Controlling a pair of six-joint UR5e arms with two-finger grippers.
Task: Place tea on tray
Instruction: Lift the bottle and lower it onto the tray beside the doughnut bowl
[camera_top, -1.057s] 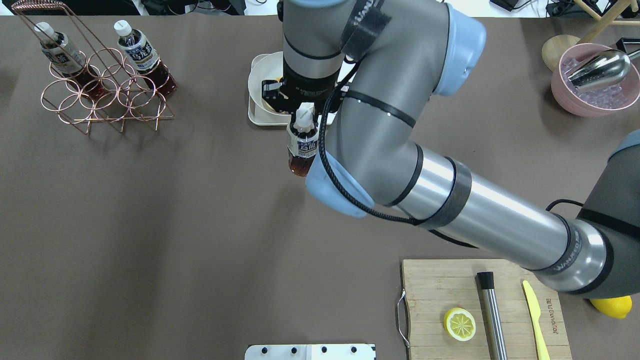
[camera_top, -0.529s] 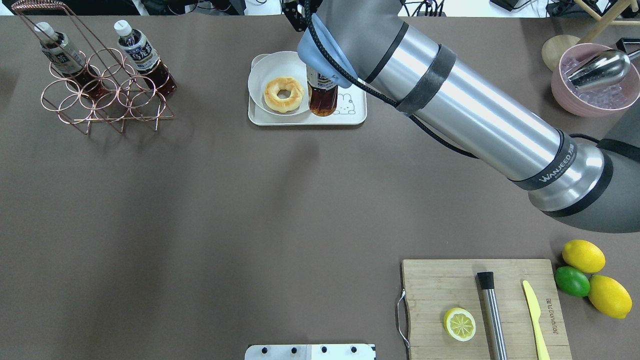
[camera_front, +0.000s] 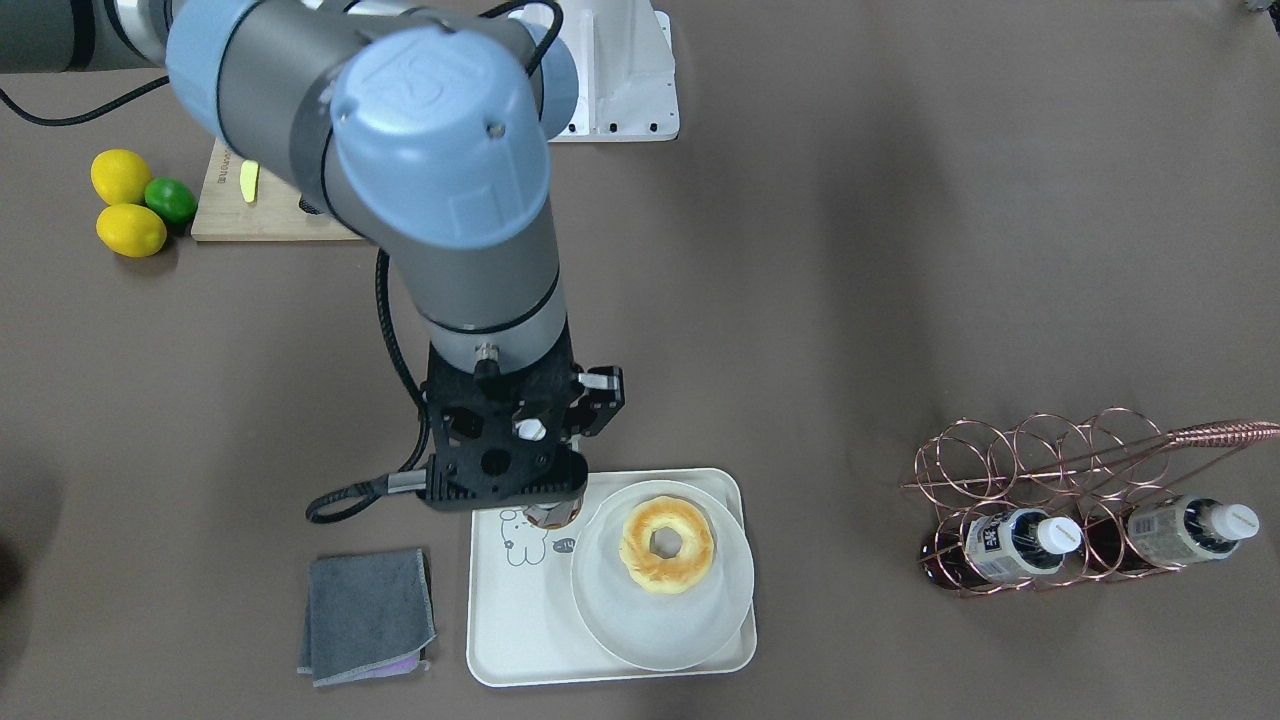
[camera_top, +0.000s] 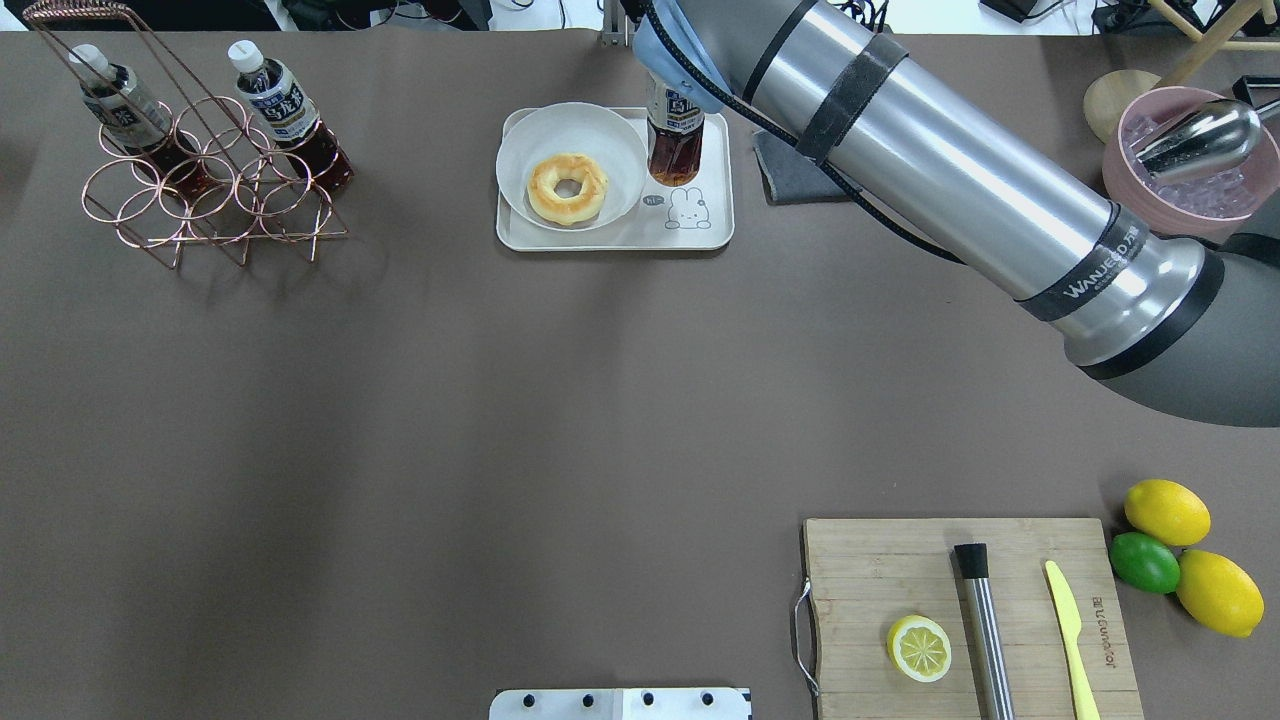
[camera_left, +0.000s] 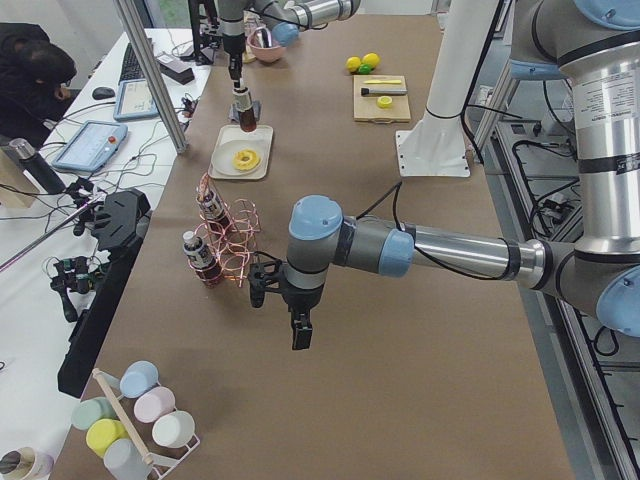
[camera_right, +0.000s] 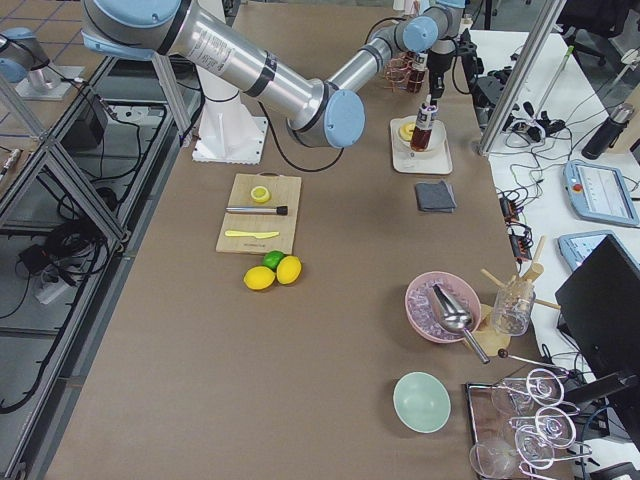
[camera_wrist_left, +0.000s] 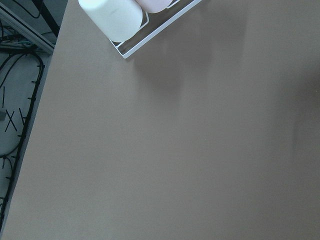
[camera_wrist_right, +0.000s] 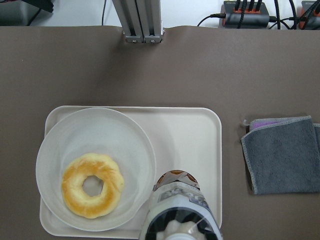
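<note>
Tea bottle (camera_top: 675, 140), small and clear, with dark reddish-brown liquid, a white-and-dark label and a white cap, hangs upright at the upper middle of the overhead view, over the cream tray (camera_top: 610, 238) beside a plate (camera_top: 520, 150). The right gripper (camera_front: 548, 498) has its jaws closed on the bottle's top. The left gripper (camera_left: 301, 338) is open.

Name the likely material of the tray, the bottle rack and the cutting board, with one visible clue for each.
Tray: probably plastic or melamine; cream, with a smooth matte surface and a moulded rounded rim.
Rack: metal wire, copper-coloured and shiny, bent into thin rings.
Cutting board: wood, perhaps bamboo; pale brown parallel strips and grain show, and the finish looks dull.
</note>
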